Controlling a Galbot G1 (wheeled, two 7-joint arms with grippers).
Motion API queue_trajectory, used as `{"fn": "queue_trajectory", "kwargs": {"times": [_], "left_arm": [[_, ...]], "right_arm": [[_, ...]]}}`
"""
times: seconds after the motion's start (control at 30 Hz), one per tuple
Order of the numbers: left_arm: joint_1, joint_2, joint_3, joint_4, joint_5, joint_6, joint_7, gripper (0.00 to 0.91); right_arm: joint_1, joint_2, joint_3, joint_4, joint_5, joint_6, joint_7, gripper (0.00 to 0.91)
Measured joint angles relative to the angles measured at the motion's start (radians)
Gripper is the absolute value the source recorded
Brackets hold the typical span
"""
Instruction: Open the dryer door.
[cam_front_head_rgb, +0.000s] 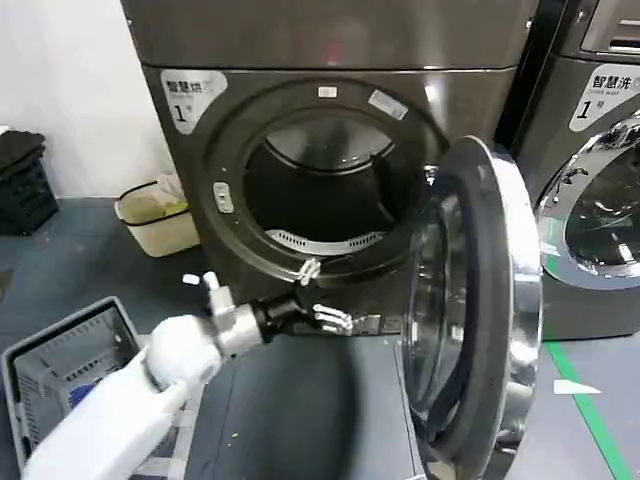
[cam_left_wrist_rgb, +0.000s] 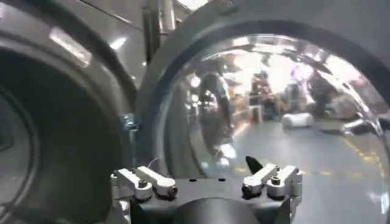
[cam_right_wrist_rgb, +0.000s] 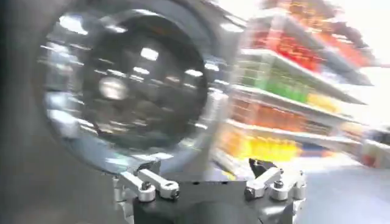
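With one dryer door (cam_front_head_rgb: 480, 310) swung wide, left claw (cam_front_head_rgb: 322, 295) hangs open.

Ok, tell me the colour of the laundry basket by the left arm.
Grey, clearest in the head view: laundry basket.

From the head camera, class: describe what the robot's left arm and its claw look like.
The left arm has a smooth white rounded shell, then a silver metal wrist ring and a black end section. The left claw has slim silver-white metal fingers with round screws, mounted on a black base.
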Motion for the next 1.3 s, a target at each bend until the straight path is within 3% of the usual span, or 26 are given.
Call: {"fn": "queue_trajectory", "kwargs": {"times": [0.27, 0.47, 1.03, 1.3], "left_arm": [[-0.109, -0.081, 0.136, 0.082, 0.034, -0.019, -0.016, 0.907], [-0.166, -0.132, 0.21, 0.135, 0.046, -0.024, -0.028, 0.907], [-0.289, -0.278, 0.355, 0.273, 0.096, -0.058, -0.046, 0.907], [-0.353, -0.35, 0.4, 0.354, 0.106, -0.063, -0.059, 0.907]], "right_arm": [[0.067, 0.095, 0.114, -0.049, -0.095, -0.075, 0.04, 0.907], [0.085, 0.135, 0.176, -0.091, -0.134, -0.078, 0.04, 0.907], [0.105, 0.221, 0.269, -0.148, -0.154, -0.04, 0.071, 0.907], [0.115, 0.221, 0.295, -0.162, -0.152, -0.034, 0.145, 0.907]]}}
